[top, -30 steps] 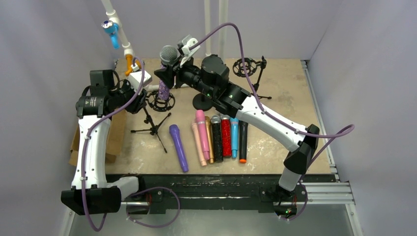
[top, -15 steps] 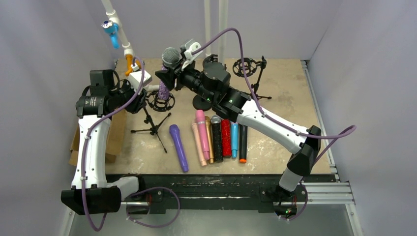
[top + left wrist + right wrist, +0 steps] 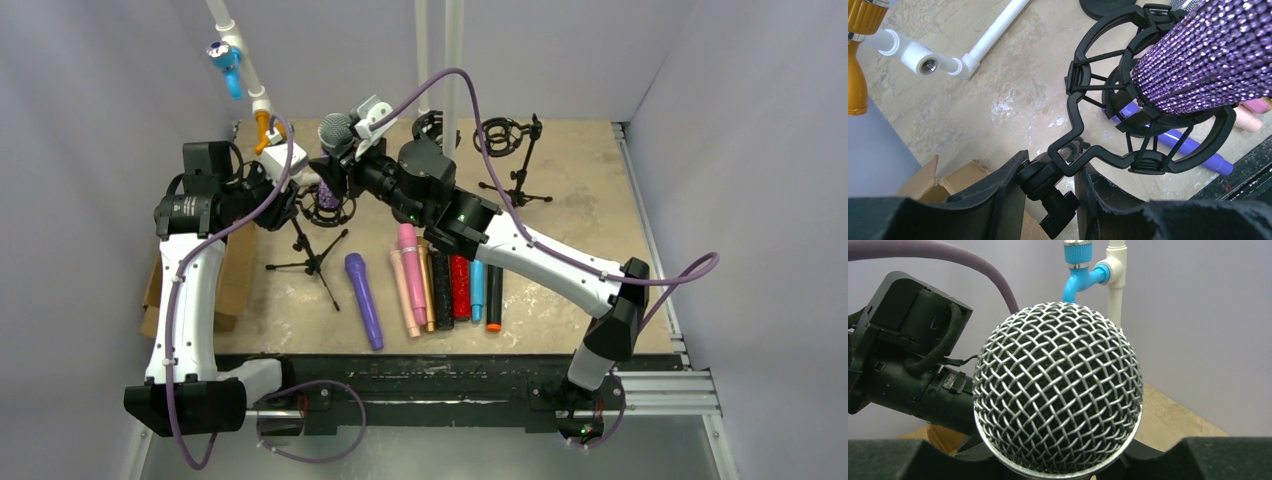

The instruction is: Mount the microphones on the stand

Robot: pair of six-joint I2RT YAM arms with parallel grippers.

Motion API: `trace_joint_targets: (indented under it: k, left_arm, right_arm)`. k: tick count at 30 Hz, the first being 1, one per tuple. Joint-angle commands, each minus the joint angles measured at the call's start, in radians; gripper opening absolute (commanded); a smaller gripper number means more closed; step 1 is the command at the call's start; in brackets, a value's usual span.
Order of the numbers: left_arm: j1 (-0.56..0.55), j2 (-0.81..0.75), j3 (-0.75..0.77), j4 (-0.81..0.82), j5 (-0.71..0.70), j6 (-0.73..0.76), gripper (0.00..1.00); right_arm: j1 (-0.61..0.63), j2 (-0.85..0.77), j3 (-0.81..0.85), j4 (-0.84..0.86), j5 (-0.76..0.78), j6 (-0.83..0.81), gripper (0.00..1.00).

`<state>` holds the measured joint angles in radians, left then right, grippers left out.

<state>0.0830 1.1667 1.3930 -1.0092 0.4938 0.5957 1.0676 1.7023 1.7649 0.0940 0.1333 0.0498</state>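
My right gripper is shut on the purple glitter microphone just under its grey mesh head, which fills the right wrist view. The glitter body sits tilted inside the black shock-mount ring of the tripod stand. My left gripper is shut on the stand's black knob joint below the ring. On the table lie a purple microphone and a row of peach, pink, gold, black, red glitter and blue ones.
A black stick with an orange end ends the row. Two more shock-mount stands stand at the back. A white pipe frame with blue and orange fittings rises at back left. A cardboard box lies under my left arm.
My right gripper has moved left and down with the glitter microphone, bringing its body further into the shock-mount ring. My left gripper has stayed on the stand's joint.
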Motion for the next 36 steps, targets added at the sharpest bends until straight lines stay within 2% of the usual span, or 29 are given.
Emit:
trace_joint_targets:
  k: [1, 8, 17, 24, 29, 33, 36]
  left_arm:
    - [0.002, 0.021, -0.028, 0.004, 0.0, -0.013, 0.09]
    - [0.002, 0.005, -0.046, 0.007, 0.007, -0.009, 0.09]
    - [0.003, -0.005, -0.056, 0.018, 0.024, -0.022, 0.08]
    - [0.002, -0.004, -0.069, 0.041, 0.023, -0.033, 0.08]
    - [0.002, -0.004, -0.071, 0.06, 0.015, -0.044, 0.08]
    - [0.002, 0.002, -0.068, 0.082, 0.006, -0.059, 0.09]
    - [0.002, 0.034, -0.029, 0.07, 0.001, -0.04, 0.1]
  right_arm:
    - [0.007, 0.014, 0.033, -0.023, 0.009, 0.057, 0.0]
    - [-0.028, 0.035, -0.007, -0.015, -0.001, 0.148, 0.0]
    - [-0.034, 0.072, 0.015, -0.049, -0.018, 0.163, 0.0]
    - [-0.034, 0.095, -0.034, -0.042, -0.003, 0.171, 0.08]
    - [-0.032, 0.118, -0.046, -0.047, -0.012, 0.185, 0.24]
    - [-0.032, 0.127, -0.053, -0.05, -0.032, 0.185, 0.46]
    - [-0.032, 0.132, -0.043, -0.07, -0.049, 0.165, 0.54]
